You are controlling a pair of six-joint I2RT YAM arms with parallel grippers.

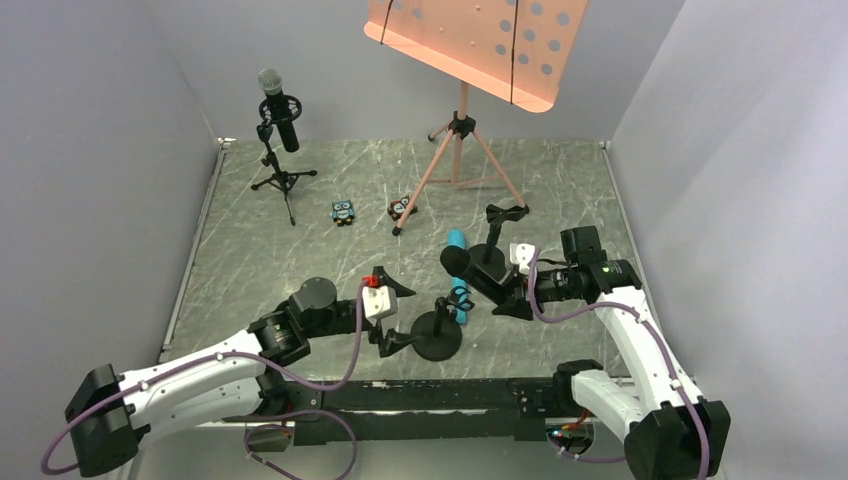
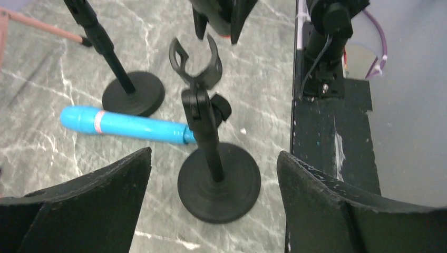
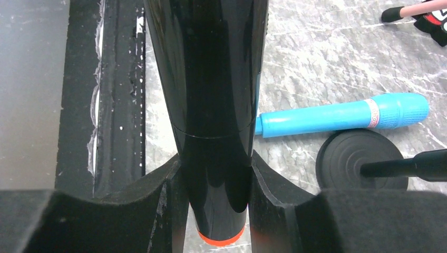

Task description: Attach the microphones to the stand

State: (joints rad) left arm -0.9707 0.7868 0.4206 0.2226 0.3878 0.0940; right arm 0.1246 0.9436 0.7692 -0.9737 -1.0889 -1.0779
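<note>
Right gripper (image 3: 216, 163) is pinching the black mic (image 3: 211, 79) low on its body, the orange end cap poking out just past the fingers. A grip that near the tail should leave the barrel free to seat in a clip, I'd say. From the top view the mic hangs over the table (image 1: 250, 260), dark head toward the left arm, near the round-base stand (image 1: 437, 340).

Left gripper (image 2: 213, 154) is spread wide, one finger either side of that stand's pole, touching nothing. Looks set to steady the stand while the mic goes in, tho that's only my read. The stand's clip (image 2: 196, 58) is empty and tilted, mouth up.

Turquoise mic (image 2: 126, 124) lies flat on the marble, tail end right at the pole of the round-base stand, head end just beside the second stand (image 2: 133, 94), whose clip is also empty in the top view. Silver-mesh mic (image 1: 272, 85) already sits in the tripod stand (image 1: 283, 180), back left, so I make it one done, two to go.

In the way: the turquoise mic right behind the target stand, the second stand close by, and both arms crowding one spot. A wide swing could knock sth over. Owl figurines (image 1: 344, 211) and the pink music stand (image 1: 470, 40) sit well apart, no bother.
</note>
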